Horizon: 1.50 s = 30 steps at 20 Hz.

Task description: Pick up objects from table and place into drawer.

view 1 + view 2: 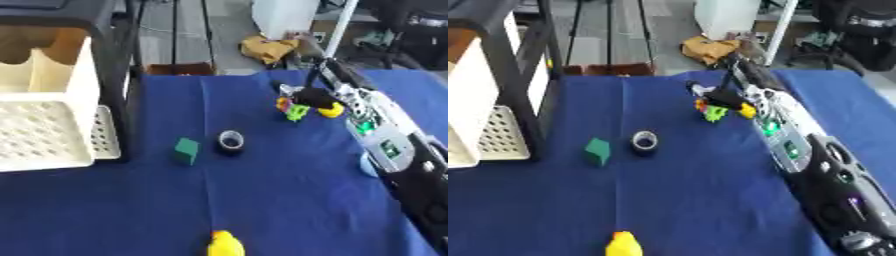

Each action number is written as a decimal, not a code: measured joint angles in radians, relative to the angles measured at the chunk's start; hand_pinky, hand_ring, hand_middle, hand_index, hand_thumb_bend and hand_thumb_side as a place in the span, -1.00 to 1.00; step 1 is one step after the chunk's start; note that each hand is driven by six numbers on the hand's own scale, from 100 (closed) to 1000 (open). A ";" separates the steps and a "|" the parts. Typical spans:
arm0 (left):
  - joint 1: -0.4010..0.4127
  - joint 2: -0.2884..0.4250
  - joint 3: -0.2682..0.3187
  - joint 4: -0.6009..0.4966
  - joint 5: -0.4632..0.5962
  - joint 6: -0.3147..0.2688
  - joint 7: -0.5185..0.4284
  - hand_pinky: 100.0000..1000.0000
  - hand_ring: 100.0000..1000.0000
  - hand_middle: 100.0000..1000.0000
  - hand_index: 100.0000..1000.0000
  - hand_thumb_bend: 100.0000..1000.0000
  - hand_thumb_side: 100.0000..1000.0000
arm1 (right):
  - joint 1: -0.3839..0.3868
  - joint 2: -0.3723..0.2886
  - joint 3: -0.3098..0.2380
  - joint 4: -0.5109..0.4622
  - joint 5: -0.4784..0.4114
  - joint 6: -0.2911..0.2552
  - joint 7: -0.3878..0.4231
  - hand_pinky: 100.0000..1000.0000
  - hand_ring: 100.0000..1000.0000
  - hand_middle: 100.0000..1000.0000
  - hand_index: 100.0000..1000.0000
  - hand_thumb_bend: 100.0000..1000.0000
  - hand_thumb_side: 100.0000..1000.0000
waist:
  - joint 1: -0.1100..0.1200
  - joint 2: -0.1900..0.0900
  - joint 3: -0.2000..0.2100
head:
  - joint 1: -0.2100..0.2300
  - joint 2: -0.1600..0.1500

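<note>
Above colourful toys [297, 111], R hand [317, 97] fingers open.

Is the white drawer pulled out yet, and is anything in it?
Out and empty: the white drawer juts from the black rack over the blue table, its perforated floor bare.

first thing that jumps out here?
The right arm stretches across the blue table from the right, its right hand over a cluster of bright toys at the far side. Mid-table sit a green block and a tape roll; a white drawer is at left.
</note>
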State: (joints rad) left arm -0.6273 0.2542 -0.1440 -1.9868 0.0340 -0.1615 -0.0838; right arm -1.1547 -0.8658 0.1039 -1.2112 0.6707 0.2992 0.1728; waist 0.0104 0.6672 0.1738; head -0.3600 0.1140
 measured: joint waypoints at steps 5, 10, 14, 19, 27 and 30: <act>-0.008 -0.009 0.000 0.000 0.001 0.004 -0.005 -0.13 0.36 0.41 0.64 -1.00 1.00 | 0.017 0.005 0.001 0.019 0.086 -0.014 -0.040 0.70 1.00 0.42 0.95 -0.09 0.49 | 0.000 0.010 0.004 | -0.006 -0.008; -0.008 -0.012 0.000 0.000 -0.001 0.006 -0.011 -0.13 0.36 0.41 0.64 -1.00 1.00 | 0.021 0.012 0.001 0.035 0.125 -0.022 -0.064 0.71 1.00 0.53 0.99 -0.11 0.49 | 0.001 0.014 0.001 | -0.008 -0.008; -0.008 -0.017 -0.001 0.000 -0.003 0.009 -0.014 -0.13 0.36 0.41 0.64 -1.00 1.00 | 0.021 0.017 0.001 0.045 0.136 -0.020 -0.074 0.70 1.00 0.50 0.98 -0.12 0.50 | 0.006 0.015 -0.002 | -0.011 -0.007; -0.008 -0.018 -0.001 0.000 -0.003 0.012 -0.017 -0.13 0.36 0.41 0.63 -1.00 1.00 | 0.028 0.023 0.000 0.065 0.142 -0.009 -0.085 0.68 1.00 0.43 0.97 -0.14 0.46 | 0.007 0.015 -0.005 | -0.014 -0.008; -0.008 -0.028 -0.007 0.000 -0.006 0.011 -0.026 -0.13 0.36 0.41 0.63 -1.00 1.00 | 0.030 0.026 -0.017 0.086 0.135 0.018 -0.140 0.65 1.00 0.30 0.94 -0.16 0.45 | 0.007 0.029 0.009 | -0.033 -0.031; -0.010 -0.035 -0.008 0.000 -0.009 0.011 -0.029 -0.13 0.36 0.41 0.63 -1.00 1.00 | 0.033 0.026 -0.021 0.088 0.124 0.022 -0.168 0.63 1.00 0.25 0.93 -0.20 0.44 | 0.007 0.034 0.013 | -0.038 -0.039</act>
State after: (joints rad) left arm -0.6371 0.2191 -0.1517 -1.9869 0.0246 -0.1501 -0.1131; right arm -1.1213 -0.8402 0.0831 -1.1228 0.7949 0.3209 0.0047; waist 0.0177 0.7012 0.1873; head -0.3983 0.0750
